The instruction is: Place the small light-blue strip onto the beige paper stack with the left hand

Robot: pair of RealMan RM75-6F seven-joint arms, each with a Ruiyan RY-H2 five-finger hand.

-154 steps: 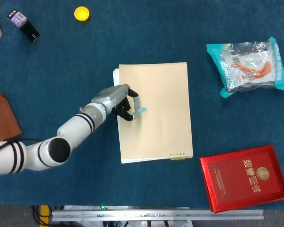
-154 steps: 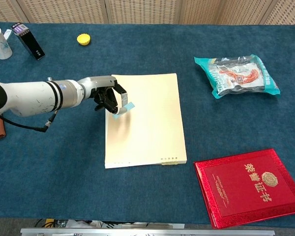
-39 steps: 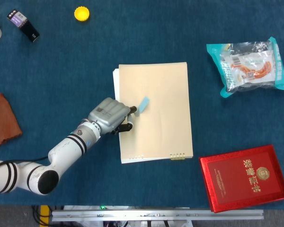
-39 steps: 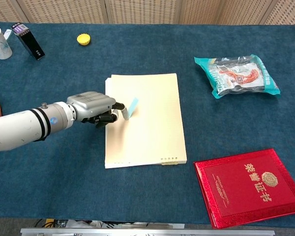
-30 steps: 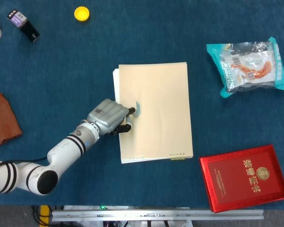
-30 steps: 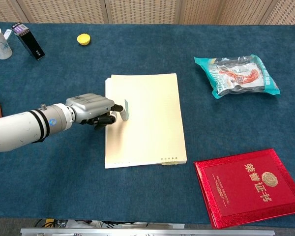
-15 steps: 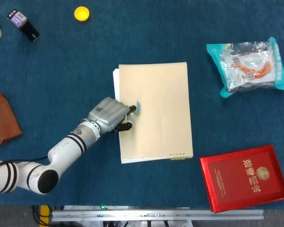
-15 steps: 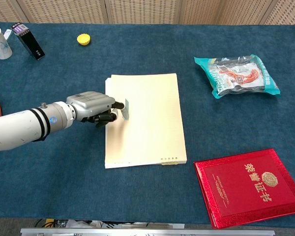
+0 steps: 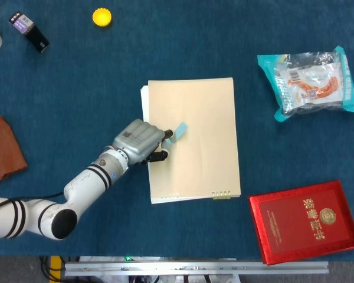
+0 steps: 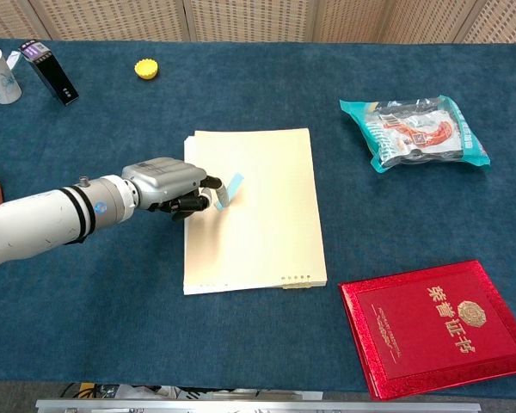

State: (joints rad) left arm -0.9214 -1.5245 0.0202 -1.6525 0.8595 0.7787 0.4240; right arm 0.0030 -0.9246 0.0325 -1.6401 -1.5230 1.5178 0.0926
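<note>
The beige paper stack point(image 9: 196, 138) point(image 10: 256, 211) lies at the middle of the blue table. My left hand point(image 9: 140, 141) point(image 10: 167, 186) hovers over the stack's left edge, knuckles up, fingers curled. The small light-blue strip point(image 9: 178, 130) point(image 10: 230, 189) sticks out from its fingertips over the paper, pinched at its near end. Whether the strip's free end touches the sheet I cannot tell. My right hand is in neither view.
A red booklet point(image 9: 307, 221) point(image 10: 437, 327) lies at the front right. A snack bag point(image 9: 310, 79) point(image 10: 413, 131) sits at the back right. A yellow cap point(image 9: 102, 17) point(image 10: 146, 68), a dark box point(image 9: 29, 32) point(image 10: 50, 73) and a paper cup point(image 10: 0, 75) stand at the back left. A brown item point(image 9: 3, 150) lies at the left edge.
The strip, seen edge-on half a second ago, has turned and now shows its flat face, reaching further right over the paper. The left hand shifted slightly right.
</note>
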